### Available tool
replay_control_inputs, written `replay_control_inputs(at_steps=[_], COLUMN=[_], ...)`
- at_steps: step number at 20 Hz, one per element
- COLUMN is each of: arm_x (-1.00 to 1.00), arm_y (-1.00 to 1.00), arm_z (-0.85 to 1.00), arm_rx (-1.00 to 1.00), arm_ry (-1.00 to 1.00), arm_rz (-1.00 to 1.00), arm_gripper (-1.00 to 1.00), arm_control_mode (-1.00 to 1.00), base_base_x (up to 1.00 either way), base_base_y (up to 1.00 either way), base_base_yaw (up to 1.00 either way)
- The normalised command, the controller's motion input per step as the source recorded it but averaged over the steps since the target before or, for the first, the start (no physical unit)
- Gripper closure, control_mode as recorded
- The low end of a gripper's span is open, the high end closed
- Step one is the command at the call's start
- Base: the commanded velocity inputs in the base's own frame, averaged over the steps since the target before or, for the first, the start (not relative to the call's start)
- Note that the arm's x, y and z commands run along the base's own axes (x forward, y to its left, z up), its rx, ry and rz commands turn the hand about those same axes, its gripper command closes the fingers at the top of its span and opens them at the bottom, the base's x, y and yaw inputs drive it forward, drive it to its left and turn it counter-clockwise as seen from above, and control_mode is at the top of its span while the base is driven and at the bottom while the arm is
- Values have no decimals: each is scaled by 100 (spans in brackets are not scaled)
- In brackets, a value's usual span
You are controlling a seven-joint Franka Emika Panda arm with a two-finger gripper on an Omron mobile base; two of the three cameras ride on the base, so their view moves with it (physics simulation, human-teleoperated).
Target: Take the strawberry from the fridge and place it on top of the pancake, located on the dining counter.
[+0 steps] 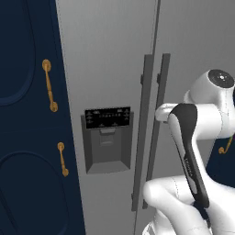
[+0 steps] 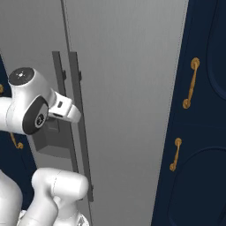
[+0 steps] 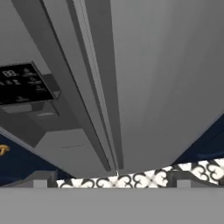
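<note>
The fridge (image 1: 110, 55) stands straight ahead, tall and light grey, with both doors shut. Its two long vertical handles (image 1: 143, 133) run side by side down the middle seam. My gripper (image 1: 159, 113) is at the right door's handle (image 2: 77, 132), about level with the black dispenser panel (image 1: 108, 118). In the hand view my gripper (image 3: 111, 180) is open, its fingertips (image 3: 40, 179) spread wide with nothing between them. That view looks along the handles (image 3: 94, 100). The strawberry is hidden behind the shut doors. The pancake and the dining counter are out of view.
Navy cabinets (image 1: 25, 137) with brass handles (image 1: 48, 86) flank the fridge on the left. More navy cabinets (image 2: 198, 132) stand on the right. The grey dispenser recess (image 1: 109, 153) is set into the left door. Patterned floor tiles (image 3: 144, 177) show below the fridge.
</note>
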Motion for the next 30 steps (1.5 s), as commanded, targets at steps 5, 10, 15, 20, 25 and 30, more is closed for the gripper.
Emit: replay_control_inputs(at_steps=[5,10,15,20,25,30], arm_x=[-12,-50,-53,0,0,0], arm_y=[0,0,0,0,0,0], arm_z=[10,18,10,0,0,0], arm_rx=[-1,-2,0,0,0,0], arm_ry=[-9,-3,-1,0,0,0], arm_rz=[0,0,0,0,0,0], arm_gripper=[-100,-100,-100,-100,-100,-100], arm_control_mode=[-100,-100,100,100,100,100], base_base_x=[0,0,-7,-37,-64,-65], base_base_y=[0,0,0,24,8,-5], base_base_yaw=[0,0,0,2,0,0])
